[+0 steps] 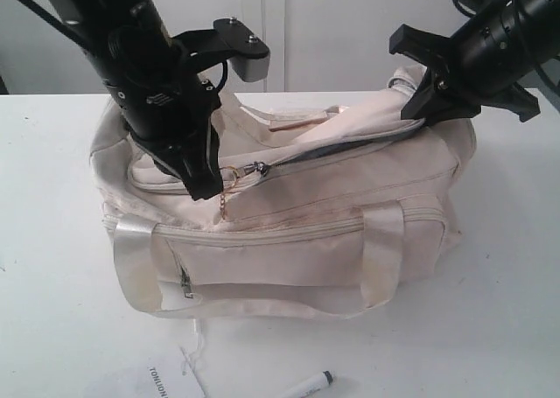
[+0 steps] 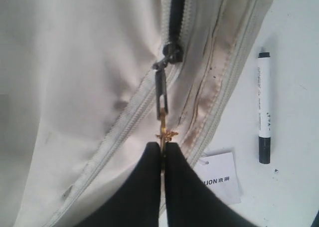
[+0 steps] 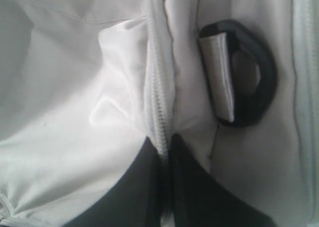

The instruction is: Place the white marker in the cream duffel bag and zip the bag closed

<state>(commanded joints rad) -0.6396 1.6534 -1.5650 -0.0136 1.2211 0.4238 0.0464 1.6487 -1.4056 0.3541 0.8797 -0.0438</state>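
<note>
left gripper (image 2: 163, 146): pinched tight on the zipper pull (image 2: 162, 95), likely ready to draw it along the cream duffel bag (image 1: 297, 232)
right gripper (image 3: 162, 139): clamped on the bag's end fabric beside the black ring (image 3: 254, 77), apparently bracing it against the pull
white marker (image 1: 308, 386): on the tabletop (image 1: 507, 284) in front of the bag, not yet inside
top zipper: partly open

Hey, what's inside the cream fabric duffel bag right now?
Only a dark slit shows through the cream duffel bag's partly open top zipper; fabric covers the rest of the interior. The slim white marker with a dark cap lies outside, on the white table.
</note>
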